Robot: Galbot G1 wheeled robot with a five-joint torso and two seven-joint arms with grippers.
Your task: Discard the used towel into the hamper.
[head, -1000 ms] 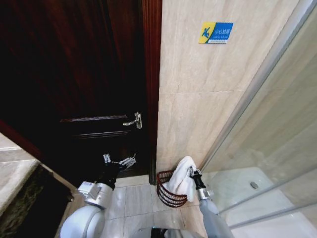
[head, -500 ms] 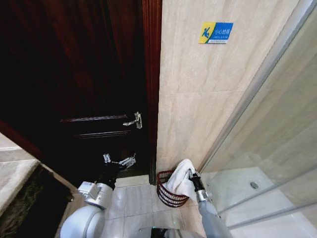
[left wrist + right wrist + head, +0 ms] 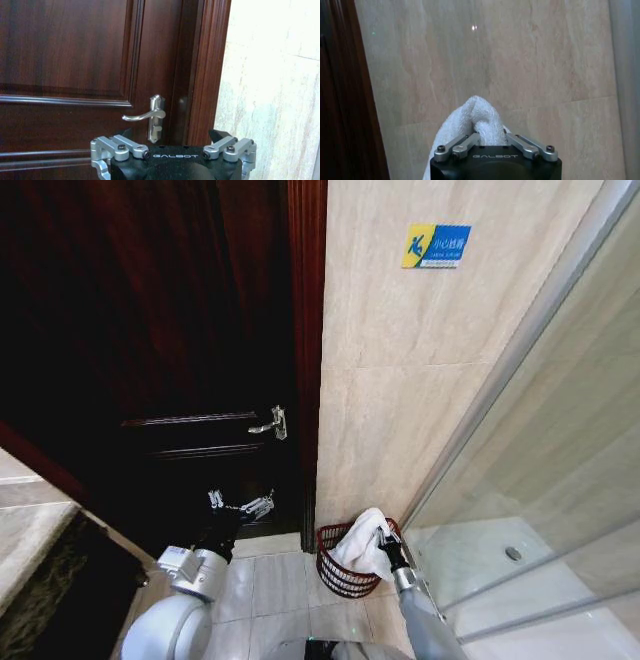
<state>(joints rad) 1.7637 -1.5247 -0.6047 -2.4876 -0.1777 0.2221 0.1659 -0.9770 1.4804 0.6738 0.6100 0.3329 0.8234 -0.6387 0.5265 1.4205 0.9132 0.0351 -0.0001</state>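
Note:
The hamper (image 3: pixel 340 572), a small dark red-brown wire basket, stands on the tiled floor in the corner between the door frame and the beige wall. The white towel (image 3: pixel 360 540) hangs over the hamper's far right rim, its lower folds inside the basket. My right gripper (image 3: pixel 388 548) is shut on the towel's top, just above that rim. In the right wrist view the towel (image 3: pixel 476 114) bulges up between the closed fingers. My left gripper (image 3: pixel 240 505) hangs open and idle in front of the dark door, left of the hamper.
A dark wooden door (image 3: pixel 180 330) with a metal handle (image 3: pixel 270 423) fills the left. A glass shower partition (image 3: pixel 530 480) closes off the right, with the shower floor and its drain (image 3: pixel 513 553) behind it. A stone counter edge (image 3: pixel 25 525) lies at far left.
My right gripper has come down and slightly left with the towel, so the towel now sits lower, into the hamper. The left arm has not moved.

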